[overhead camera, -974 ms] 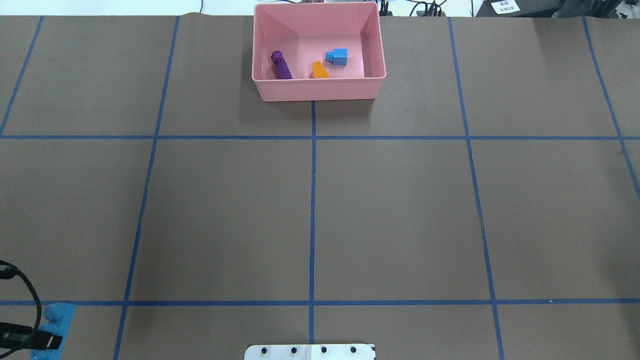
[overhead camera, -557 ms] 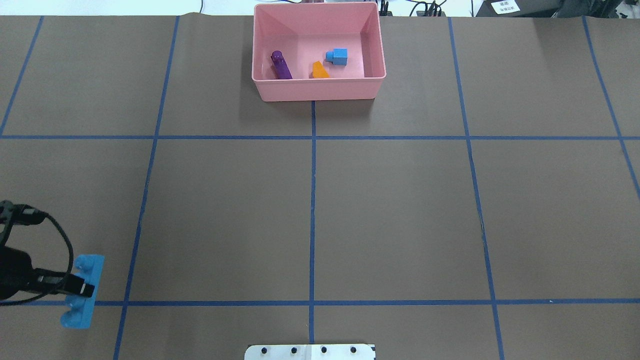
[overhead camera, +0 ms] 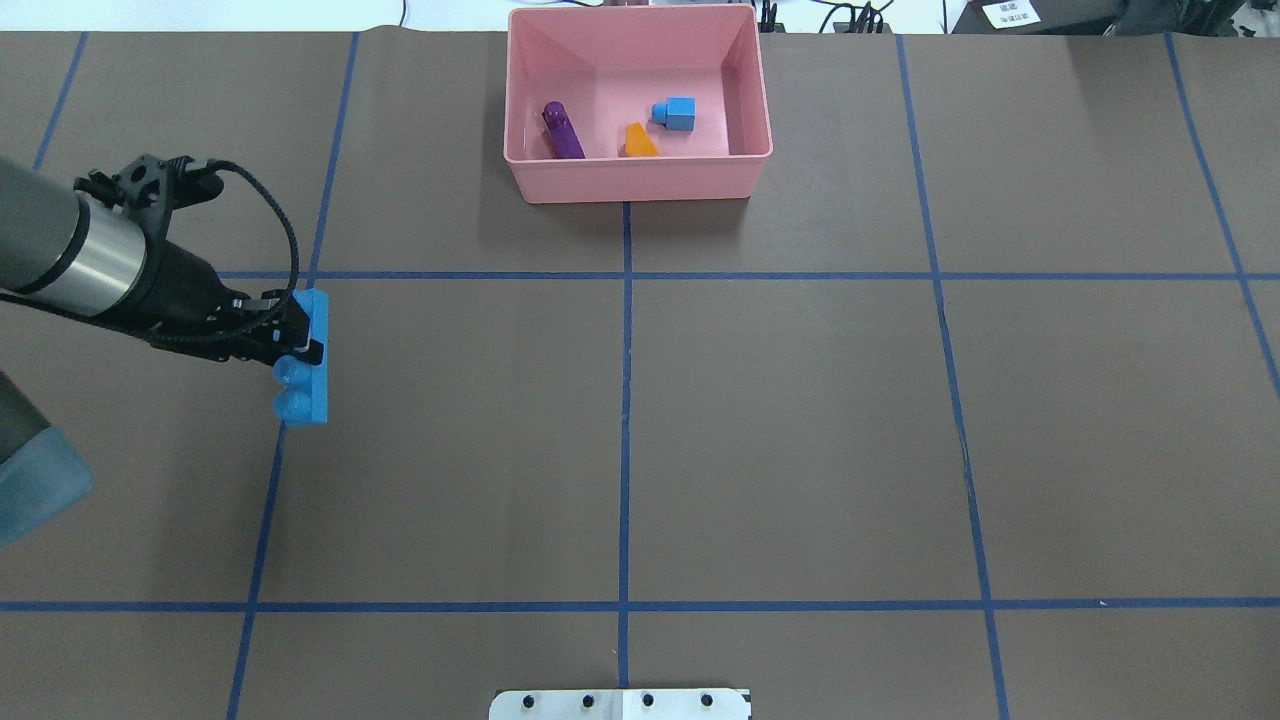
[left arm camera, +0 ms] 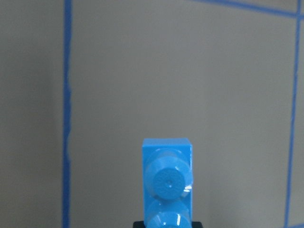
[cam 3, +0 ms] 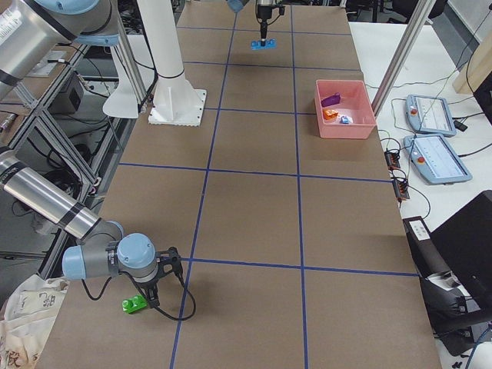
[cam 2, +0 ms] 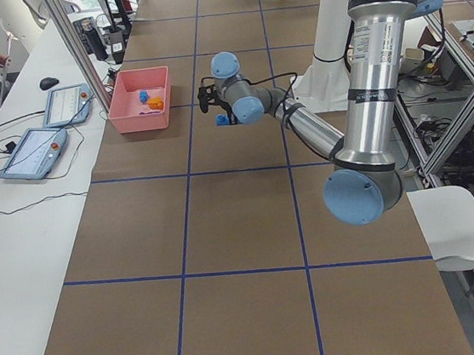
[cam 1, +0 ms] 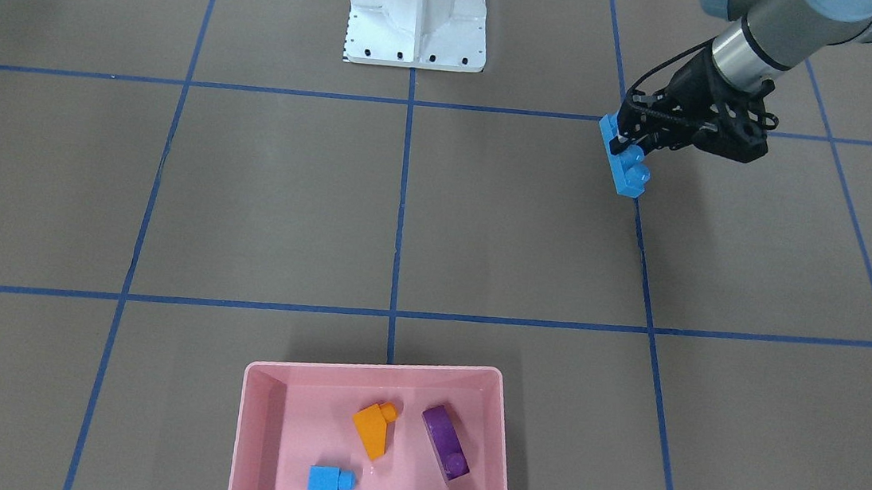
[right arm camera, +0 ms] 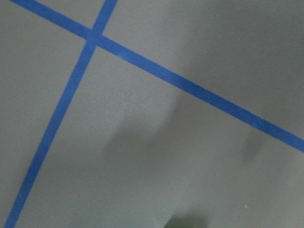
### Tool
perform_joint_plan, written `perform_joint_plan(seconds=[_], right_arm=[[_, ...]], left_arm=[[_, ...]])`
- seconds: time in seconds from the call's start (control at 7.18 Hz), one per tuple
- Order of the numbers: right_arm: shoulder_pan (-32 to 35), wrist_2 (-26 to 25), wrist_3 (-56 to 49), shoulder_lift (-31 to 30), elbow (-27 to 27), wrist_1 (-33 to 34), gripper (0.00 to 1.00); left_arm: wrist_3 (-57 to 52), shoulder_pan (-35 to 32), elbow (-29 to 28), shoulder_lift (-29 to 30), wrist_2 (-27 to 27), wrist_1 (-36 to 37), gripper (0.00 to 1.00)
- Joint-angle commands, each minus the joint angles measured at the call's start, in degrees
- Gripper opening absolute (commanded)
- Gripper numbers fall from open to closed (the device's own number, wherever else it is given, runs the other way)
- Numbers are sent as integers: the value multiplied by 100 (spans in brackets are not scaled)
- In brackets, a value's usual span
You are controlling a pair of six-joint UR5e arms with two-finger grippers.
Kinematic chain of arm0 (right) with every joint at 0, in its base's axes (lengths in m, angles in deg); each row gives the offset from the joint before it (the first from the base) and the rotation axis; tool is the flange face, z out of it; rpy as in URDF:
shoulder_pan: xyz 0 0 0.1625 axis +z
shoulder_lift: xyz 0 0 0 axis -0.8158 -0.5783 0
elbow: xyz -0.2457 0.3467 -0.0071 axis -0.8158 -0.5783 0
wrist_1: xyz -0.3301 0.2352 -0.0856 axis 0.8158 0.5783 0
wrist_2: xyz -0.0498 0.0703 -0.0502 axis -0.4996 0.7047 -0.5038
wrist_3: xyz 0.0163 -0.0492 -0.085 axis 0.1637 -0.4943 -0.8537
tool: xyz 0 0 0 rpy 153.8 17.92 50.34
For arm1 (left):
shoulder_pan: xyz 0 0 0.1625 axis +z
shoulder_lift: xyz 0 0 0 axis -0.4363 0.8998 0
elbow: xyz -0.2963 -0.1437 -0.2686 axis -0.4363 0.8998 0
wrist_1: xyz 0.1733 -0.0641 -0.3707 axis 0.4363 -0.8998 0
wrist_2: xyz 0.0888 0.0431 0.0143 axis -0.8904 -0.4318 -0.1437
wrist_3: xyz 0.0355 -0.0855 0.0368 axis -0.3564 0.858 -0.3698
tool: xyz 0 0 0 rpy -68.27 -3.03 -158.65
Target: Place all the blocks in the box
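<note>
Grips, in the left pincer (overhead camera: 303, 345), the long light-blue four-stud block (overhead camera: 318, 395) about its middle, jaws closed on the long sides, studs turned back toward the wrist. Holds it apparently clear of the surface (overhead camera: 800, 450), toward the left edge, well apart from the pink box (overhead camera: 630, 182) set at the middle of the far edge. Already inside the box, each apart from the others: purple oblong block (overhead camera: 563, 130), orange sloped block (overhead camera: 640, 140), small blue cube (overhead camera: 678, 113).

For a clean carry: keep the squeeze steady and the wrist quiet, since a block this long probably twists easily in a two-finger hold. Travel high enough to pass over the near wall. Line up the long side with the long side of the box. Aim for a bare patch of floor, then lower before letting go, to avoid a bounce out or a knock against the other blocks.

Cannot tell the state of the right pincer (cam 3: 151, 296), seen only from the side. Hangs low near the corner at the right end, just beside the small green block (cam 3: 134, 305), not yet boxed.
</note>
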Motion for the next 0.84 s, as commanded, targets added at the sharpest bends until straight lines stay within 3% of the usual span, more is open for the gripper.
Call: perform_joint_plan(seconds=[0.0, 0.7], right_arm=[[-9, -280, 29, 44, -173, 4, 99], [-26, -131, 82, 167, -472, 39, 99]], left_arm=[[59, -168, -440, 603, -15, 148, 0], [-11, -379, -829, 930, 12, 157, 0]])
